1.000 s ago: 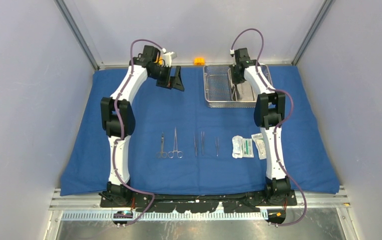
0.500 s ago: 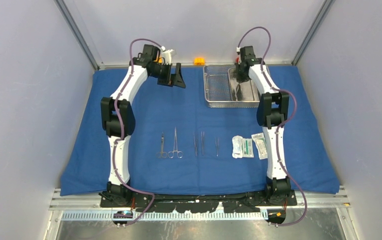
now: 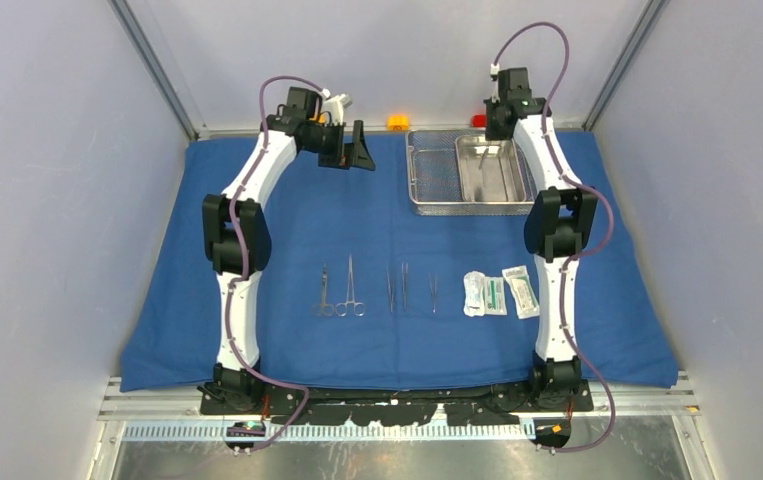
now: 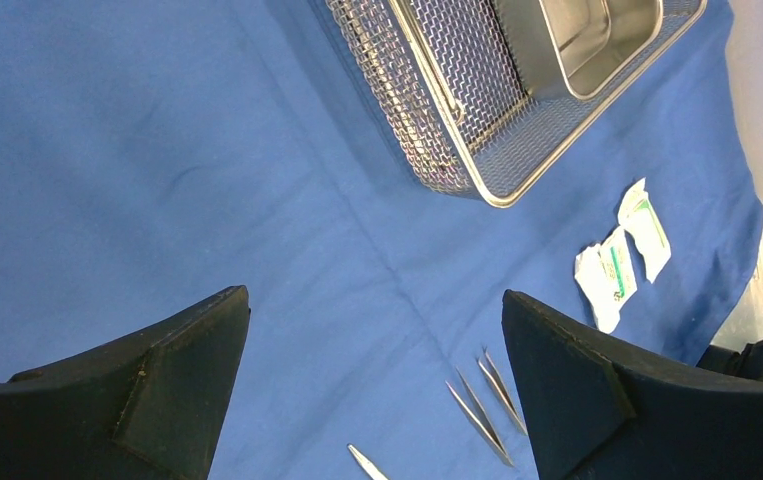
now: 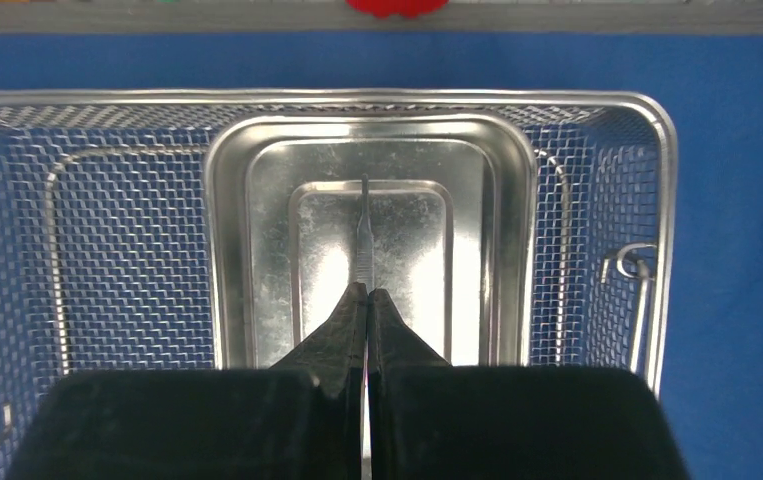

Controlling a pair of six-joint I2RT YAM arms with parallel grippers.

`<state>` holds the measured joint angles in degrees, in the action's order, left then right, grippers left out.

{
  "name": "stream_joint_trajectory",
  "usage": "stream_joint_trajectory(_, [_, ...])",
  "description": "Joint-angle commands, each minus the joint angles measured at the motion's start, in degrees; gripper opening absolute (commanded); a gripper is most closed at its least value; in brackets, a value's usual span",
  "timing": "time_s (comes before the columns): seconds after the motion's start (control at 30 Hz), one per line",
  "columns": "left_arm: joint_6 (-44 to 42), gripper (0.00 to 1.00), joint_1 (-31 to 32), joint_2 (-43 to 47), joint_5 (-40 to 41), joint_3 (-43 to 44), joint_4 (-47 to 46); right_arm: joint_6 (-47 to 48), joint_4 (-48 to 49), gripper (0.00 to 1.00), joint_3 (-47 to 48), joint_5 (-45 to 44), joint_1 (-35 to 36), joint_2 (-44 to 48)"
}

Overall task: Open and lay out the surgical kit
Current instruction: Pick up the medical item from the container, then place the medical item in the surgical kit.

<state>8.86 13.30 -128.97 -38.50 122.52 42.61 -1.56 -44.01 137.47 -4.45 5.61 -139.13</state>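
The blue cloth wrap (image 3: 287,235) lies spread flat. The steel mesh tray (image 3: 431,178) stands at the back with the smaller steel pan (image 3: 505,170) in its right half. My right gripper (image 5: 366,290) is shut on a thin steel instrument (image 5: 363,230) and holds it above the pan (image 5: 267,200), tip pointing away. My left gripper (image 4: 373,292) is open and empty, hovering over bare cloth left of the tray (image 4: 437,90). Two scissors (image 3: 350,290), several forceps (image 3: 397,287) and white-green packets (image 3: 485,293) lie in a row on the near cloth.
A small orange block (image 3: 397,122) and a red block (image 3: 478,120) sit on the ledge behind the cloth; the red one shows in the right wrist view (image 5: 397,5). Grey walls close in the sides and back.
My right arm has swung back and to the right, from over the tray's middle to its back right corner, uncovering the pan. My left gripper has shifted slightly back.
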Motion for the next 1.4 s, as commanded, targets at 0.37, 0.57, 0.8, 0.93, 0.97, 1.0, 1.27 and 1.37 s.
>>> stream_joint_trajectory(0.37, [6.25, 0.89, 2.39, 11.22, -0.68, -4.02, -7.55, -9.53, 2.69, 0.0, -8.07, 6.8, 4.63, 18.95])
stream_joint_trajectory(0.57, [8.31, 0.87, 3.37, 17.77, 0.43, -11.54, -13.6, -12.85, 3.46, 0.0, -13.68, 8.07, 9.21, 22.91])
stream_joint_trajectory(0.8, [11.18, 0.83, 4.63, 24.62, 2.64, -19.7, -20.19, -16.31, 5.28, 0.0, -18.38, 7.8, 13.9, 25.97])
stream_joint_trajectory(0.93, [12.09, 0.79, 6.84, 26.65, 4.07, -21.4, -20.53, -17.51, 5.91, 0.0, -19.86, 7.04, 15.84, 26.97])
stream_joint_trajectory(0.97, [12.44, 0.78, 7.4, 27.03, 4.51, -21.89, -20.48, -17.59, 6.23, 0.0, -20.32, 6.72, 16.4, 27.26])
stream_joint_trajectory(1.0, [12.8, 0.77, 7.96, 27.35, 4.94, -22.59, -20.58, -17.6, 6.36, 0.0, -20.83, 6.47, 16.9, 27.54])
stream_joint_trajectory(1.27, [14.95, 0.71, 11.03, 29.17, 7.1, -28.47, -24.05, -17.76, 6.96, 0.0, -22.25, 5.48, 19.44, 28.23])
stream_joint_trajectory(1.37, [14.85, 0.71, 12.31, 29.11, 7.62, -29.52, -25.64, -17.76, 7.17, 0.01, -22.76, 5.5, 19.94, 28.33])
